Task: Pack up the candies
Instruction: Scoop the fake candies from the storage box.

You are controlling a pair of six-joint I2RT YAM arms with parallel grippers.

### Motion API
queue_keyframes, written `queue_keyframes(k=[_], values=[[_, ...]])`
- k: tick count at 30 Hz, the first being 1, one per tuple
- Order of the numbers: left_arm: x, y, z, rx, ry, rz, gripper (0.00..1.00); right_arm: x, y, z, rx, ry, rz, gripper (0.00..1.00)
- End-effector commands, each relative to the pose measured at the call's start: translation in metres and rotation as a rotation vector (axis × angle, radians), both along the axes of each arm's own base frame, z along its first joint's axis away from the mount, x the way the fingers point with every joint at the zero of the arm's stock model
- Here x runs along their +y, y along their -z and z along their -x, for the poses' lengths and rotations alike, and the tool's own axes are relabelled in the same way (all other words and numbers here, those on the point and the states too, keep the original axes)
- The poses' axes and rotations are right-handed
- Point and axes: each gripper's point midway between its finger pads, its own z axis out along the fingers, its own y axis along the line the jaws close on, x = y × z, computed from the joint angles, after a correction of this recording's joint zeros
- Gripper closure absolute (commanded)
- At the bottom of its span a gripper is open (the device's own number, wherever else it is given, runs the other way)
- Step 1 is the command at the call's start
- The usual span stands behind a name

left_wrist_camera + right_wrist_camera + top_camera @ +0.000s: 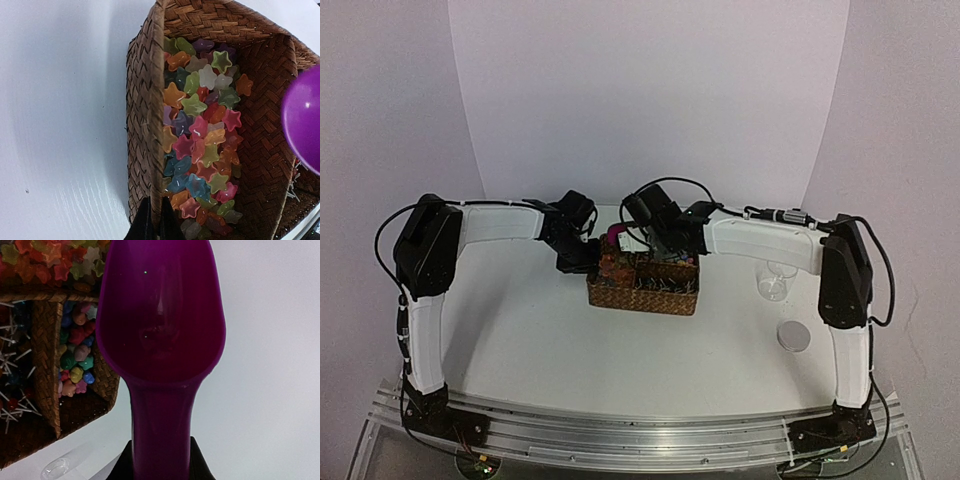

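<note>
The left claw (152, 222) pinched the basket (142, 90) wall; the right claw (161, 460) clamped the empty scoop (160, 325). Candies (200, 135) lay heaped in the basket's left compartment; the scoop probably needed a low, tilted dig under them.

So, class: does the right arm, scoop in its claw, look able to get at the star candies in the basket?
Probably yes. The basket is open-topped, nothing covers the star candies, and the scoop hangs at that compartment's edge. The left claw only pinches the outer wall.
</note>
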Motion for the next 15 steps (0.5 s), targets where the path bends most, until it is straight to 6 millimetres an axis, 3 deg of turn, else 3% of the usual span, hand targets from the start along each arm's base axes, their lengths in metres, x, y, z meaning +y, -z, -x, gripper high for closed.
queue_keyframes(k=[1, 8, 12, 15], values=[[-0.016, -0.039, 0.009, -0.012, 0.02, 0.029, 1.0, 0.006, -0.037, -0.018, -0.115, 0.002, 0.096, 1.0], [-0.024, -0.05, 0.013, -0.046, 0.027, -0.02, 1.0, 0.015, -0.013, -0.023, -0.094, -0.035, 0.205, 1.0], [-0.02, -0.057, 0.015, -0.039, 0.011, -0.028, 1.0, 0.008, 0.011, -0.02, -0.048, -0.058, 0.272, 1.0], [-0.018, -0.062, 0.016, -0.041, 0.003, -0.03, 1.0, 0.003, 0.018, -0.019, -0.032, -0.062, 0.29, 1.0]])
